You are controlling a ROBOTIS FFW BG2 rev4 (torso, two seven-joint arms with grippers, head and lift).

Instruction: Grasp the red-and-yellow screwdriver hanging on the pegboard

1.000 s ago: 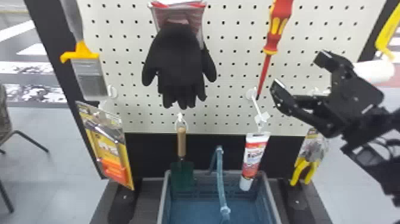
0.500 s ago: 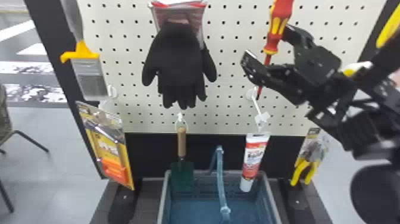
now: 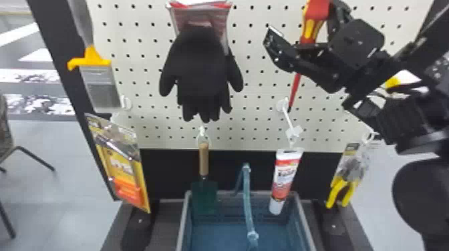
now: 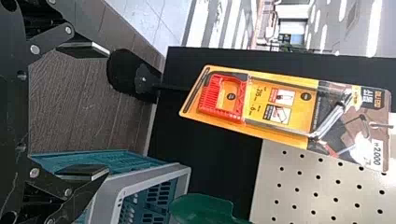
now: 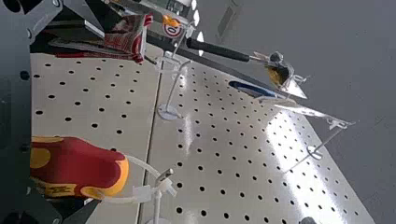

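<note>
In the head view my right gripper [image 3: 304, 20] is around the red-and-yellow screwdriver [image 3: 315, 14], one finger left of the handle and the other at its right. The red shaft points down below the gripper. In the right wrist view the gripper [image 5: 100, 117] stands open, and the screwdriver [image 5: 86, 161] lies close to one finger, well away from the other; a white loop ties its handle end to a hook. My left gripper [image 4: 109, 113] is open with nothing held, facing the packaged saw [image 4: 280, 107] and the basket.
Black gloves [image 3: 203, 66] hang left of the screwdriver on the pegboard [image 3: 260, 50]. A white-red tube [image 3: 284, 180] hangs below it, yellow-handled pliers [image 3: 344, 187] at lower right. A trowel [image 3: 204, 193] and a brush [image 3: 100, 83] hang further left. The blue-grey basket [image 3: 304, 223] stands beneath.
The right arm has moved left and upward across the pegboard, bringing its open gripper from beside the screwdriver to around its handle. The hanging items look unchanged.
</note>
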